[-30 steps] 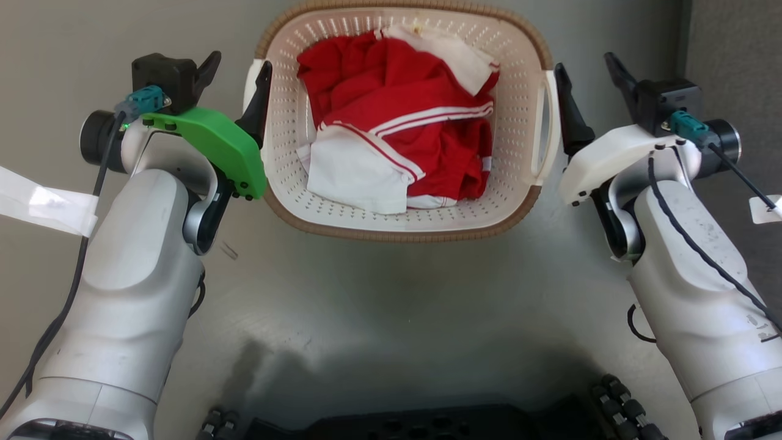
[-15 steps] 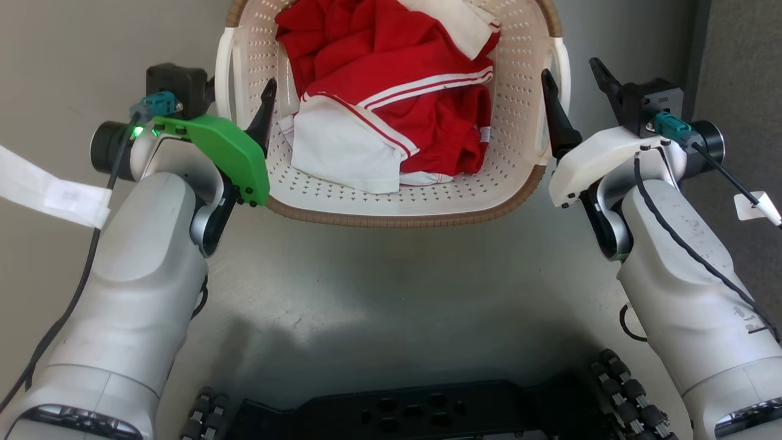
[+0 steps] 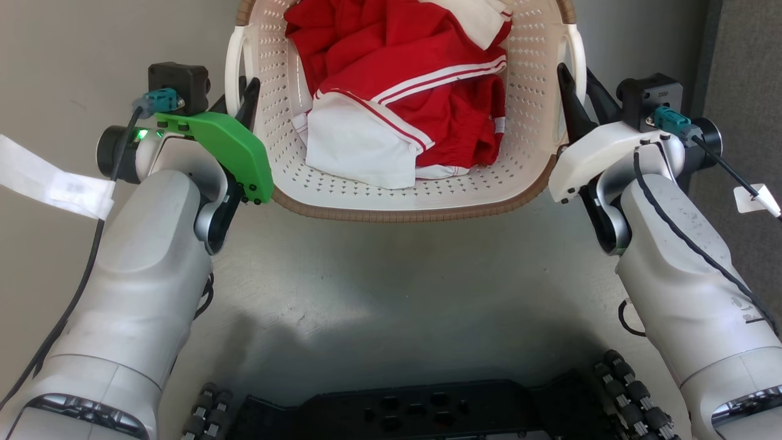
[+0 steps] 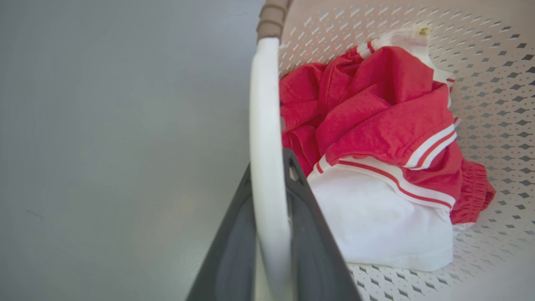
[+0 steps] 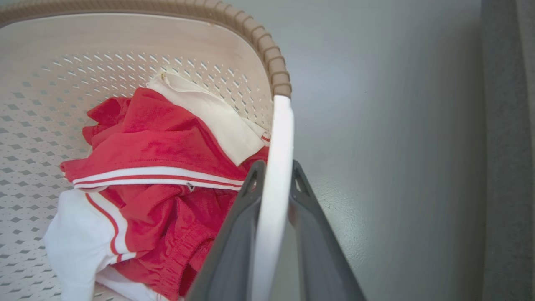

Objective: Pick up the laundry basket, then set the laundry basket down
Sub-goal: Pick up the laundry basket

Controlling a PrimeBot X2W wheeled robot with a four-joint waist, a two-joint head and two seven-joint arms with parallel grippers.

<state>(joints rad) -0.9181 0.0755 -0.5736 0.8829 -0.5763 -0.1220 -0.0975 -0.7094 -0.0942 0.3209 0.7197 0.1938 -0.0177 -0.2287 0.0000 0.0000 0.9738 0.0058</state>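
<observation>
Both pairs of dark fingers have closed onto the handles since a second ago, when they stood spread beside them.
Cream-white perforated plastic laundry basket [image 3: 421, 198] with brown woven-look rim sits at 12 o'clock in the head view, over the smooth grey floor [image 3: 379, 275]; whether it touches the floor cannot be told. Crumpled red-and-white striped garments [image 3: 403, 79] lie inside. At the basket's 9 o'clock the left gripper [image 3: 243, 91] pinches the white left handle [image 4: 263, 104] between its jaws. At 3 o'clock the right gripper [image 5: 276, 167] pinches the white right handle [image 5: 280, 133] likewise, one finger inside the loop, one outside.
</observation>
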